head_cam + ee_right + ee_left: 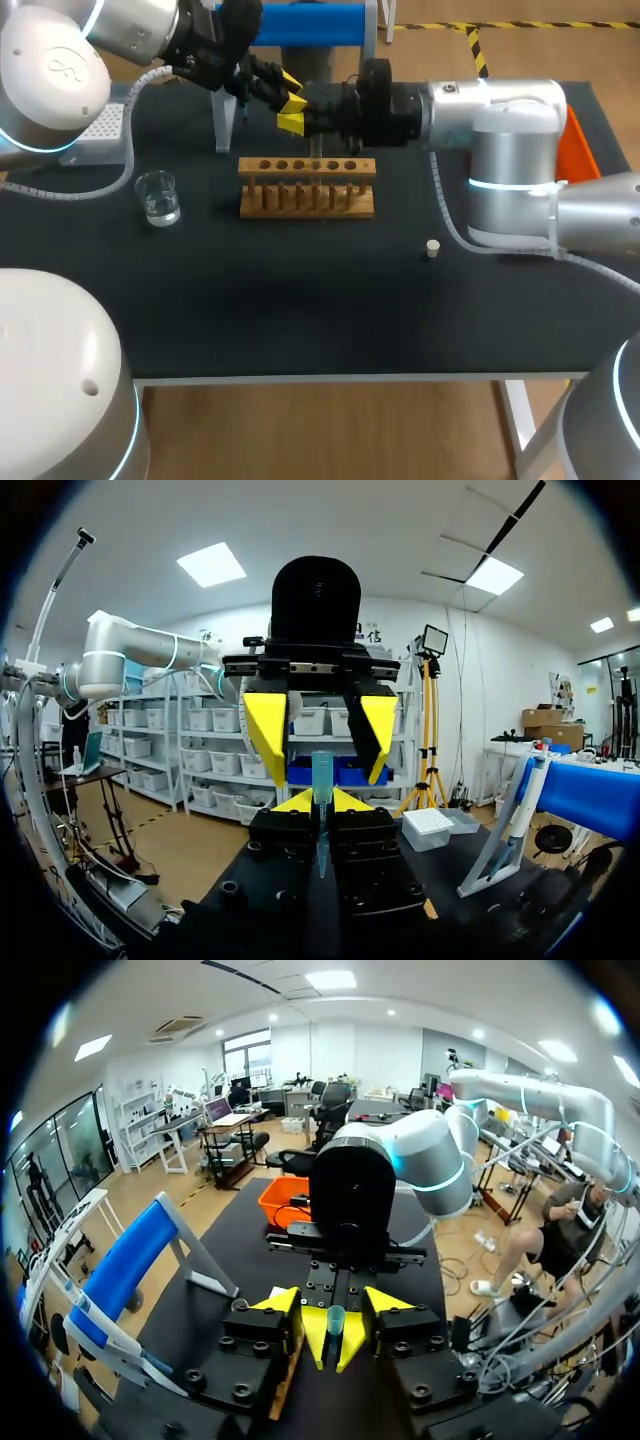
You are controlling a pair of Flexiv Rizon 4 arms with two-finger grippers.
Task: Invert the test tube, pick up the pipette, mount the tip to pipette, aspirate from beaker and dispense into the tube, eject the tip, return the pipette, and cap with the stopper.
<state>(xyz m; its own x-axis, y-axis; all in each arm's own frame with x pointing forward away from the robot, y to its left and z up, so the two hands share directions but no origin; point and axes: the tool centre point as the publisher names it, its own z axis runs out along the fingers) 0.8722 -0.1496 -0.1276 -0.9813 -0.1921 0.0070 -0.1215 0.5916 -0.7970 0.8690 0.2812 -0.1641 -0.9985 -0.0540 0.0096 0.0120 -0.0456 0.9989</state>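
Beyond the wooden rack (307, 190), the right gripper (322, 802) clenches the test tube (322, 772), its end between the left gripper's (333, 1302) released fingers.

- Clear test tube (322, 780): upright, pinched in the right gripper (320, 802), behind the wooden rack (307, 187).
- Glass beaker (158, 197): upright, holding clear liquid, left of the rack.
- Pale stopper (432, 249): lying alone to the right.
- Blue pipette (560, 790): propped aslant.

Matt black surface (300, 320) carrying a plain light-wood test tube rack (307, 190) and a clear glass beaker (158, 196). The test tube (322, 770) is smooth and translucent. The right claw (322, 802) has matt yellow tips on black metal-looking blocks. The left arm (50, 80) and right arm (510, 150) have glossy pale shells.
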